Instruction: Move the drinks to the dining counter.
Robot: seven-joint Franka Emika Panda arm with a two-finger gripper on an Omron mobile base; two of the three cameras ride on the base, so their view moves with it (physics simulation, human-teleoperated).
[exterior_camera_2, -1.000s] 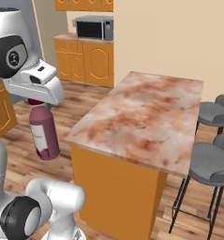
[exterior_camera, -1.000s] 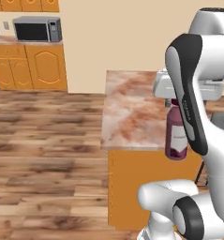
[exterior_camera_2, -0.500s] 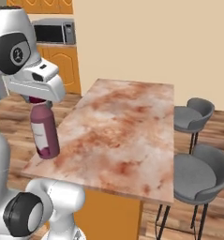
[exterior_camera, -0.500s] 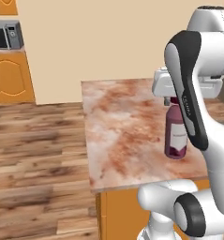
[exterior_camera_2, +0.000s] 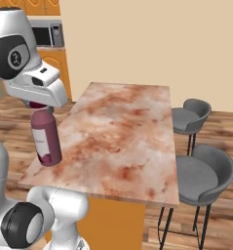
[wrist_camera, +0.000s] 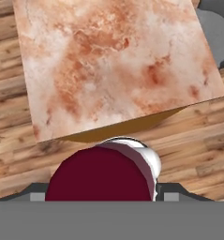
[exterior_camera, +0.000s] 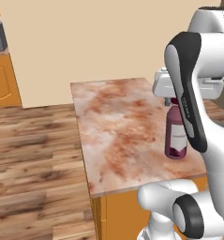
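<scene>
You are carrying the bottle point(exterior_camera: 176, 137), the end effector point(exterior_camera_2: 39, 104) pinching its neck, and it is hanging by the tabletop's point(exterior_camera_2: 123, 132) near corner; setting down and the can remain.

No text, brand, number or sign can be read anywhere but on the robot's arm, which bears the name FRANKA. The dark maroon bottle point(exterior_camera: 175, 136) carries a pale label point(exterior_camera_2: 40, 138), and in both base views that label is a plain light patch with no letters to make out. The grey microwave point(exterior_camera_2: 46, 33) against the far wall shows a dark door and a lighter control strip, too small and blurred to give any digits or markings. The reddish-brown and cream marbled surface point(exterior_camera_2: 123, 132) bears only its veined pattern.
</scene>
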